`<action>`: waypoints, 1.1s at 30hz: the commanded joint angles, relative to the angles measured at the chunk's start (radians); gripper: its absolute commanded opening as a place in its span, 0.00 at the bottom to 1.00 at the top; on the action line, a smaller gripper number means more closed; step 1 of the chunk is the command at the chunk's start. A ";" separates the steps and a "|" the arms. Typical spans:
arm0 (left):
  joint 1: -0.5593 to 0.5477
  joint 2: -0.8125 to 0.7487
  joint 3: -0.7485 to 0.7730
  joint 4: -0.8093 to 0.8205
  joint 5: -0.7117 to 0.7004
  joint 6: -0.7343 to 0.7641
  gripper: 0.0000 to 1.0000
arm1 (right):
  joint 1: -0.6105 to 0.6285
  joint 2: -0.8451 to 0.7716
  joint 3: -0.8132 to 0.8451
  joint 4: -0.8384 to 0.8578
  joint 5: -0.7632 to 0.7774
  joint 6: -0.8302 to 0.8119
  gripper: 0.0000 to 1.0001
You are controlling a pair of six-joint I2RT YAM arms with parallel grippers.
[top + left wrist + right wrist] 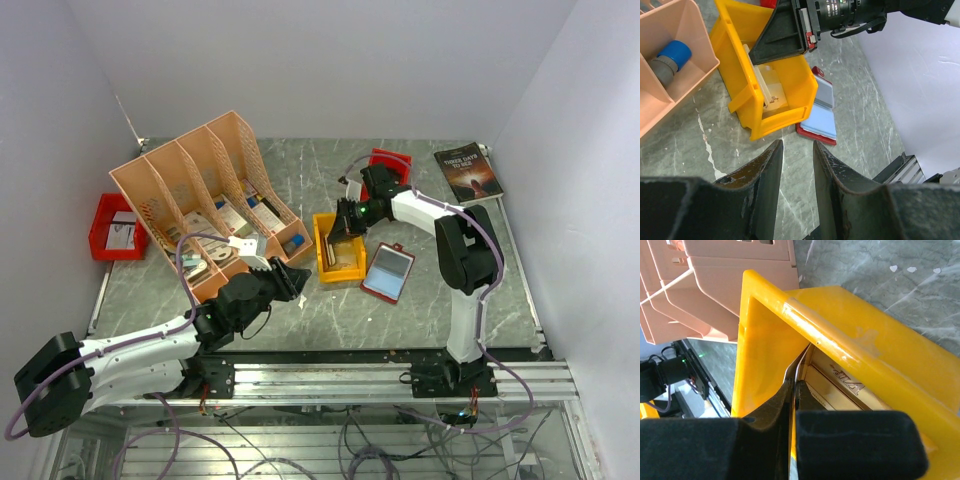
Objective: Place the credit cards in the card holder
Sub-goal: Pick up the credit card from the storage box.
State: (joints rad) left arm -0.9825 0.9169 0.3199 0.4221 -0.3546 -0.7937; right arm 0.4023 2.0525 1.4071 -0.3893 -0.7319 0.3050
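Observation:
The card holder (388, 272), a red wallet, lies open on the table right of a yellow bin (338, 248), with a blue-grey face showing in its clear pocket. It also shows in the left wrist view (820, 117). Credit cards (850, 390) stand on edge inside the yellow bin (765, 340). My right gripper (348, 218) reaches into that bin, and its fingers (794, 385) are shut on the thin pale edge of one card (799, 367) against the bin wall. My left gripper (295, 283) is open and empty above bare table (797, 150), in front of the bin (765, 85).
A peach file organizer (205, 195) with assorted items stands at the back left, touching the yellow bin's left side. A red bin (115, 228) sits at the far left, another red bin (390, 160) behind my right arm. A dark book (468, 172) lies back right.

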 commanded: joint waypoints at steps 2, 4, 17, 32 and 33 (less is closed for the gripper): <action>0.007 -0.009 0.001 0.033 -0.008 0.009 0.42 | 0.001 -0.020 0.030 -0.038 0.050 -0.049 0.00; 0.007 -0.011 0.002 0.032 -0.006 0.010 0.42 | -0.004 -0.053 0.040 -0.048 0.061 -0.070 0.00; 0.007 -0.013 -0.007 0.095 0.031 0.019 0.43 | -0.031 -0.207 0.035 -0.081 0.120 -0.213 0.00; 0.171 0.052 0.024 0.339 0.344 0.023 0.90 | -0.190 -0.496 -0.073 0.131 -0.458 -0.157 0.00; 0.181 0.083 0.042 0.370 0.372 0.022 0.90 | -0.195 -0.506 -0.081 0.184 -0.496 -0.116 0.00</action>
State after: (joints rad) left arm -0.8375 0.9257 0.3023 0.6491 -0.1219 -0.7826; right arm 0.2268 1.5826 1.3636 -0.3614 -1.0080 0.0742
